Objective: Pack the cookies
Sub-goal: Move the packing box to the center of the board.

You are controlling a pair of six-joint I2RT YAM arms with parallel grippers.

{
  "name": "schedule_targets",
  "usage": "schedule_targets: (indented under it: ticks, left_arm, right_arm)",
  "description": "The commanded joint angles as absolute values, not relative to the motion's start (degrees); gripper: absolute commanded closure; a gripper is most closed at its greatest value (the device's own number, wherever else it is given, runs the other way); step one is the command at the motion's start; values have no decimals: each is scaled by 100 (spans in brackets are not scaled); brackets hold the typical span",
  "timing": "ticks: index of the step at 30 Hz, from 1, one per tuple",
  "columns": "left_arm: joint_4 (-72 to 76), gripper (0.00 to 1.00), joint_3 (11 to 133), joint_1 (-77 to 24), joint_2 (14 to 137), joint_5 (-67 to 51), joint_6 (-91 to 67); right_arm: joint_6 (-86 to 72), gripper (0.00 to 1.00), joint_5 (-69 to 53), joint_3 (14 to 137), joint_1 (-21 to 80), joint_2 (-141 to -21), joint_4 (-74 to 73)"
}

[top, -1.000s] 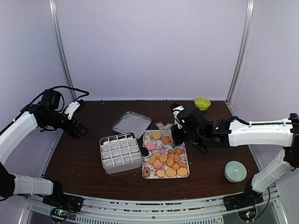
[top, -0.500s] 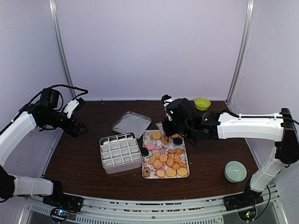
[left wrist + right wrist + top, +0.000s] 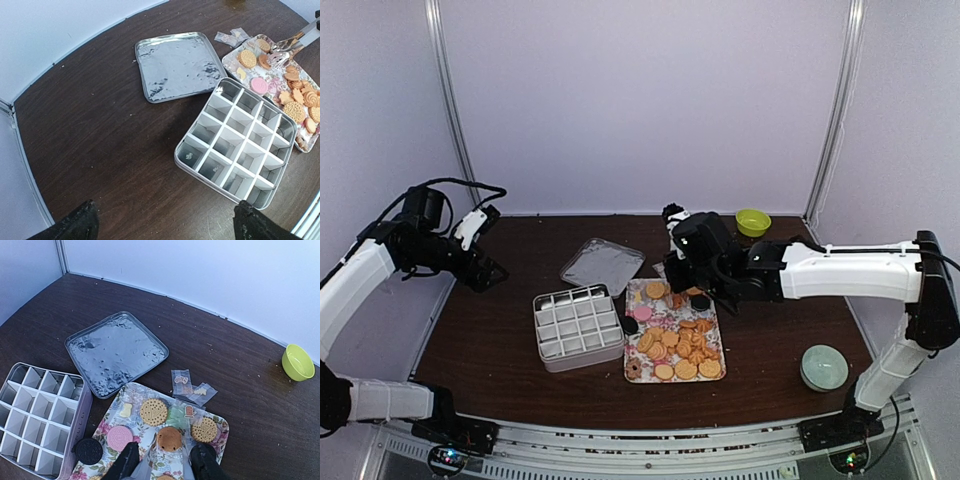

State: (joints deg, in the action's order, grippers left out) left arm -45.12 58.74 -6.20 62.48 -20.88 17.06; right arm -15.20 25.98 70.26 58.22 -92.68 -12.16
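The metal tongs (image 3: pixel 287 45) sit squeezed between the fingers of the right gripper (image 3: pixel 165 461). Their tips seem spread apart around one brown cookie (image 3: pixel 169 438), though the blades are blurred. The right arm stretches in from 3 o'clock, its wrist bent down over the 12 o'clock end of the floral tray (image 3: pixel 223 426), where the cookies (image 3: pixel 675 342) lie. At 9 o'clock we see the left arm raised, the left gripper (image 3: pixel 165 227) spread wide and empty, facing the divided box (image 3: pixel 235 145).

No legible text, label, brand or number in any view.
Dark cookie (image 3: pixel 90 450): embossed surface pattern, too small to read.
Small clear packets (image 3: pixel 181 381): printed figures only, no letters made out.
Divided tin (image 3: pixel 235 145): walls plain.
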Motion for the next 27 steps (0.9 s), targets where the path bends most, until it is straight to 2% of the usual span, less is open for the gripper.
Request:
schedule_targets:
  ticks: [1,10,17,27]
  left_arm:
    - [-4459,4,6055,-574,6144,-2221,1653]
    - [-4456,3,6063,-578,6083,-2301,1630]
    - [-4456,3,6050,-574,6097,-2263,1617]
    - [-4468,4,5590,-573,6567,-1214,2153]
  right_arm:
    - [-1460,65,2693,7136,5841,-9348,-878]
    - [-1367,60,2586,6862,5708,-9387,-326]
    - [-1277,60,2613,6831,5640,-9494,-302]
    - [-1241,63,2454,6503,5544,-9541,196]
